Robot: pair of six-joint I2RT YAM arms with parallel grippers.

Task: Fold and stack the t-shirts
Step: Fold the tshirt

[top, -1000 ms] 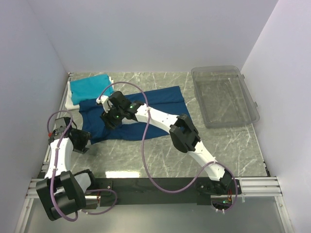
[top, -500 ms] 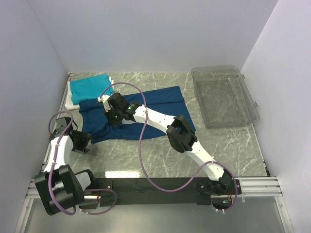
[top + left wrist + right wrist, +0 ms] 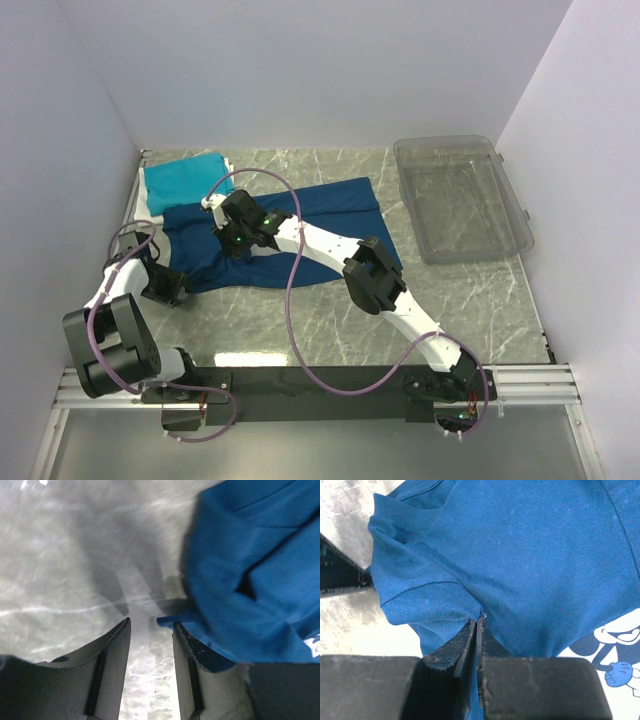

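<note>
The navy t-shirt lies spread out on the table, from the middle over toward the left edge, its pale mouse print facing up. The right gripper reaches across to the shirt's left part and is clenched on a fold of blue cloth by the sleeve. From its wrist view the jaws are pressed together with the fabric pinched between them. The left gripper sits low at the shirt's near left corner, jaws standing apart with bare table showing in the gap. The tip of the hem just reaches the inside of one finger, and the gripper holds nothing that I can see.

To my eye the step in hand is getting both grips on the left side for a fold. I'd want the left gripper to slide further onto the hem before it closes, so it takes a proper bite of cloth rather than only the tip, which could slip out on the lift. Then both should rise together and carry the side over evenly, keeping the edge taut so that no crease is trapped under the print.

The folded teal t-shirt rests on a white t-shirt in the far left corner, just beside the navy one. The clear bin by the right edge has nothing in it
</note>
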